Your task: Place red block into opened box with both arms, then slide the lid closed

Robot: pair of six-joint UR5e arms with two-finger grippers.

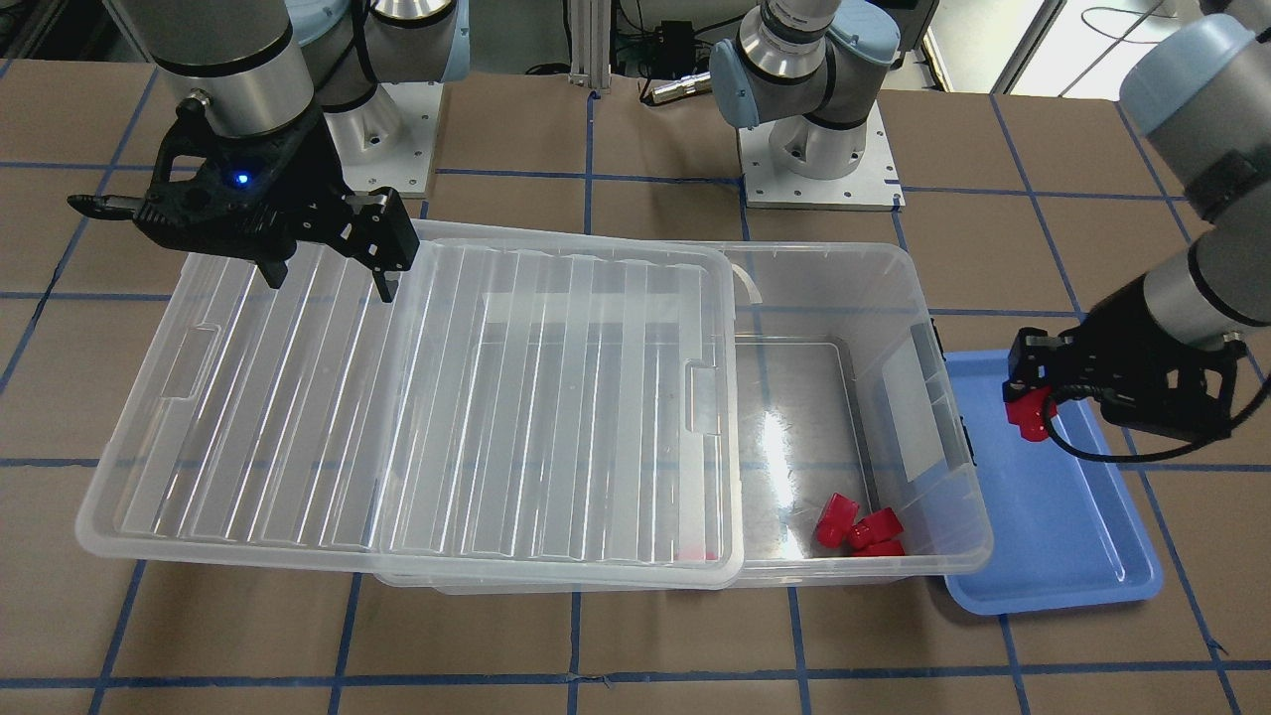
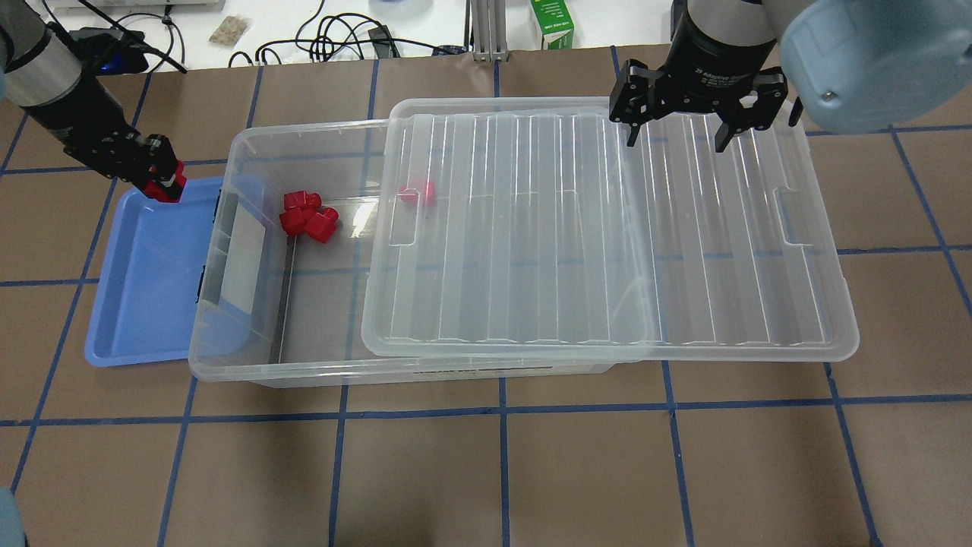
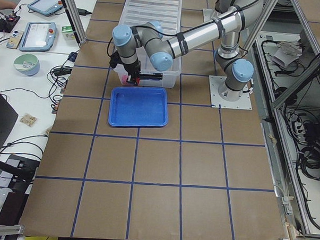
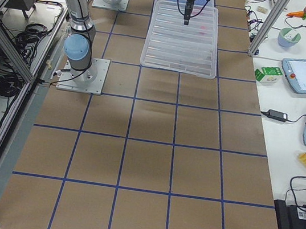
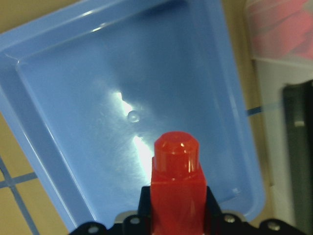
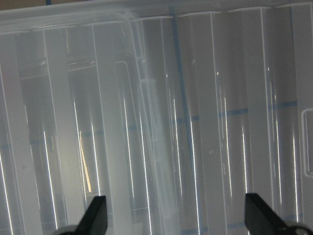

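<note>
My left gripper (image 2: 164,184) is shut on a red block (image 1: 1029,411) and holds it above the blue tray (image 2: 152,289), just outside the clear box (image 2: 228,357). The left wrist view has that red block (image 5: 177,188) upright between the fingers over the tray (image 5: 98,98). Several more red blocks (image 2: 307,216) lie inside the box's open part. The ribbed lid (image 2: 607,235) rests on the box, slid aside so it overhangs one end. My right gripper (image 2: 676,137) hangs open high above the lid's middle, its fingertips (image 6: 95,215) wide apart.
Blue tape lines cross the brown table (image 2: 486,471). Both arm bases (image 1: 814,149) stand behind the box. Cables and a green carton (image 2: 552,24) lie beyond the far table edge. Tablets and bowls sit on side benches (image 4: 303,73).
</note>
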